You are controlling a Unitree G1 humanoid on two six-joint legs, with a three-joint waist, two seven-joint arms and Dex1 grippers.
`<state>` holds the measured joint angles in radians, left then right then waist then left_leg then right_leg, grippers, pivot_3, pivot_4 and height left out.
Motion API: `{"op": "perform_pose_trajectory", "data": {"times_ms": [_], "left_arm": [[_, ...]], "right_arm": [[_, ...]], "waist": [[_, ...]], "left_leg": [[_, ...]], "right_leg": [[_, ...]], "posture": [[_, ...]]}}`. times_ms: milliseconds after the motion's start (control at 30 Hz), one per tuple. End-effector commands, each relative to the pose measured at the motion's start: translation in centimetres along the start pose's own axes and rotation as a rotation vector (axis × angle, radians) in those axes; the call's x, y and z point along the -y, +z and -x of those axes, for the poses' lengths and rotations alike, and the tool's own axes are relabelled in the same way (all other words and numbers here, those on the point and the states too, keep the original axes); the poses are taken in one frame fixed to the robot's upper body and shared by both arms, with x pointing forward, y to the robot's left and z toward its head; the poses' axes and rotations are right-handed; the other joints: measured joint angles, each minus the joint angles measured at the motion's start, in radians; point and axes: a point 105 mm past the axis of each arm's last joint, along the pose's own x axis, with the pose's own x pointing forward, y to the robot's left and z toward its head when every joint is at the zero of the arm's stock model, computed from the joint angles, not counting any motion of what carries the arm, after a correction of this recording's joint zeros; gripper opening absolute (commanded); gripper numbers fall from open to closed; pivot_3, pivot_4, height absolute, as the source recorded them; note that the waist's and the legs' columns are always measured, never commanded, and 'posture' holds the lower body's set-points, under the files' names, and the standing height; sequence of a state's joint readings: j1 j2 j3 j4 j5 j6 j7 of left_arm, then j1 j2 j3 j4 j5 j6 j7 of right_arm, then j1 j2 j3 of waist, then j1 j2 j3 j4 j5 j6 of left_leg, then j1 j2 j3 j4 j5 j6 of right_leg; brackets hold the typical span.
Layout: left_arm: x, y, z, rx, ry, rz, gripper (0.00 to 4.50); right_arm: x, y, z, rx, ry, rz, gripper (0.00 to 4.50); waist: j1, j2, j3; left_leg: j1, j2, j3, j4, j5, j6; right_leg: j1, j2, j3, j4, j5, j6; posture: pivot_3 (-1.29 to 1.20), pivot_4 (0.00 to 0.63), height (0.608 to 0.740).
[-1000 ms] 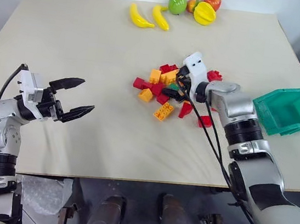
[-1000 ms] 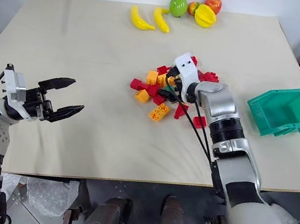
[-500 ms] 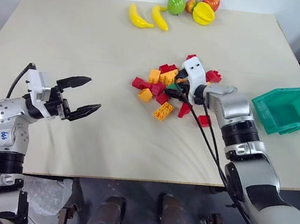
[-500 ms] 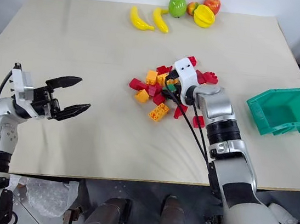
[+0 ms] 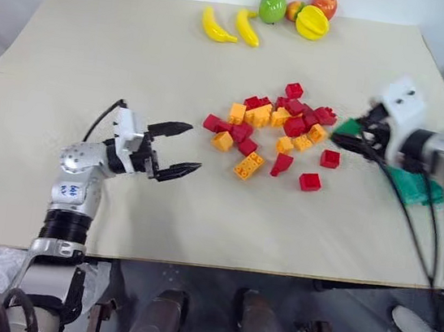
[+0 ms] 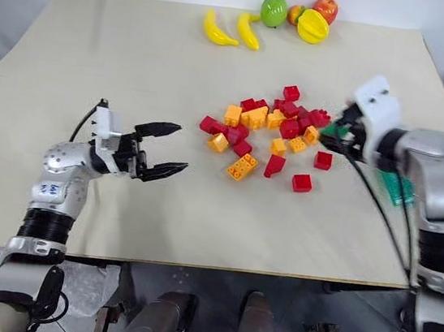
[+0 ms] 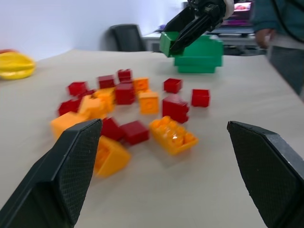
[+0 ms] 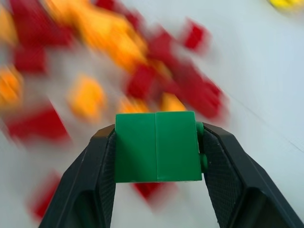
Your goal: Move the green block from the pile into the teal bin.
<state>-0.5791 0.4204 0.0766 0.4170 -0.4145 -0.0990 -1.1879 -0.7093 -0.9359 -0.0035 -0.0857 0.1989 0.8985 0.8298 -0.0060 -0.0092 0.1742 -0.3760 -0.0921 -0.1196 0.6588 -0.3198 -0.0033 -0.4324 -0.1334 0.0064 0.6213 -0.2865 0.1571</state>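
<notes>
Holding tight, the block (image 8: 157,146) is gripped by the right gripper (image 5: 357,137); the bin (image 5: 416,187), at four o'clock, is best reached slowly. The left gripper (image 5: 177,147) is wide open, empty.

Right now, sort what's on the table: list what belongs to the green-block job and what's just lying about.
Job:
green block, clamped in the right gripper
pile of red, orange and yellow bricks
teal bin, partly behind the right arm

Lying about:
two bananas
green apple
other fruit at the far edge
left gripper, open and empty
</notes>
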Motion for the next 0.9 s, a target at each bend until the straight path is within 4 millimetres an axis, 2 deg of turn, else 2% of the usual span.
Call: {"op": "perform_pose_trajectory", "data": {"times_ms": [33,100,200,267,333,433,533,667,733,767,833,900], "left_arm": [[-0.3,0.7,-1.5,0.023,-0.047,-0.045,4.50],[-0.5,0.6,-1.8,0.025,-0.054,-0.044,4.50],[-0.6,0.4,-2.0,0.019,-0.065,-0.043,4.50],[-0.7,0.4,-2.1,0.018,-0.066,-0.047,4.50],[-0.8,0.3,-2.0,0.011,-0.057,-0.049,4.50],[-1.5,0.3,-1.4,-0.004,-0.006,-0.037,4.50],[-2.0,0.2,-0.3,-0.032,0.047,-0.006,4.50],[-2.2,0.5,1.3,-0.034,0.103,0.049,4.50],[-2.3,0.9,3.0,-0.036,0.168,0.077,4.50],[-2.6,1.3,4.1,-0.024,0.222,0.114,4.50],[-2.9,1.6,5.4,-0.029,0.297,0.161,4.50],[-2.5,1.9,6.4,-0.047,0.298,0.113,4.50]], "right_arm": [[4.3,-0.1,5.2,-0.074,-0.151,0.099,2.12],[5.9,-1.1,6.1,-0.127,-0.210,0.111,2.12],[7.5,-3.0,6.1,-0.216,-0.278,0.108,2.12],[8.6,-4.4,5.9,-0.280,-0.325,0.117,2.87],[9.2,-4.5,5.3,-0.259,-0.349,0.120,3.40],[8.7,-4.4,4.2,-0.220,-0.310,0.129,4.44],[8.4,-4.1,3.9,-0.198,-0.284,0.136,4.48],[6.8,-2.4,3.1,-0.106,-0.200,0.118,4.48],[4.2,-1.5,2.0,-0.022,-0.066,0.096,4.48],[2.1,-1.7,1.6,0.000,0.055,0.078,4.48],[-0.6,-2.3,1.6,0.018,0.214,0.073,4.48],[-2.0,-2.7,1.7,0.065,0.304,0.087,4.48]], "waist": [[0.006,0.002,0.001],[0.006,0.002,0.001],[-0.003,0.002,0.001],[-0.004,0.002,0.001],[-0.004,0.001,0.001],[-0.001,0.002,0.002],[0.004,0.002,0.002],[0.003,0.002,0.002],[0.001,0.002,0.002],[0.000,0.002,0.002],[0.003,0.002,0.002],[0.006,0.002,0.002]], "left_leg": [[0.000,0.000,0.000,0.001,0.000,0.000],[0.000,-0.001,0.001,0.002,-0.001,0.001],[0.003,0.000,0.005,0.003,-0.002,0.001],[0.004,0.001,0.006,0.003,-0.002,0.002],[0.004,0.001,0.007,0.004,-0.002,0.001],[0.004,0.002,0.007,0.003,-0.002,0.002],[0.002,0.002,0.007,0.003,-0.002,0.001],[0.001,0.003,0.006,0.003,-0.002,0.002],[0.001,0.003,0.006,0.004,-0.002,0.002],[0.001,0.004,0.006,0.003,-0.002,0.001],[0.001,0.006,0.005,0.003,-0.003,0.000],[0.000,0.006,0.005,0.003,-0.003,0.000]], "right_leg": [[0.000,-0.001,0.000,0.000,0.000,0.000],[0.000,0.000,0.000,-0.001,0.000,0.000],[0.001,0.000,0.002,-0.001,0.000,0.000],[0.002,0.000,0.002,-0.001,0.000,0.000],[0.001,0.000,0.003,0.000,0.000,0.000],[0.000,-0.001,0.004,0.000,0.000,0.000],[-0.002,-0.001,0.004,0.000,0.000,0.000],[-0.003,-0.001,0.003,0.000,0.000,0.001],[-0.003,-0.001,0.004,0.000,0.000,0.001],[-0.003,0.000,0.004,0.000,0.000,0.001],[-0.003,0.002,0.003,0.001,0.000,0.001],[-0.003,0.002,0.002,0.002,0.000,0.000]], "posture": [[0.00,0.150,0.740],[0.00,0.150,0.740],[0.00,0.150,0.740],[0.00,0.150,0.740],[0.00,0.150,0.740],[0.00,0.150,0.740],[0.00,0.150,0.740],[0.00,0.150,0.740],[0.00,0.150,0.740],[0.00,0.150,0.740],[0.00,0.150,0.740],[0.00,0.150,0.740]]}}
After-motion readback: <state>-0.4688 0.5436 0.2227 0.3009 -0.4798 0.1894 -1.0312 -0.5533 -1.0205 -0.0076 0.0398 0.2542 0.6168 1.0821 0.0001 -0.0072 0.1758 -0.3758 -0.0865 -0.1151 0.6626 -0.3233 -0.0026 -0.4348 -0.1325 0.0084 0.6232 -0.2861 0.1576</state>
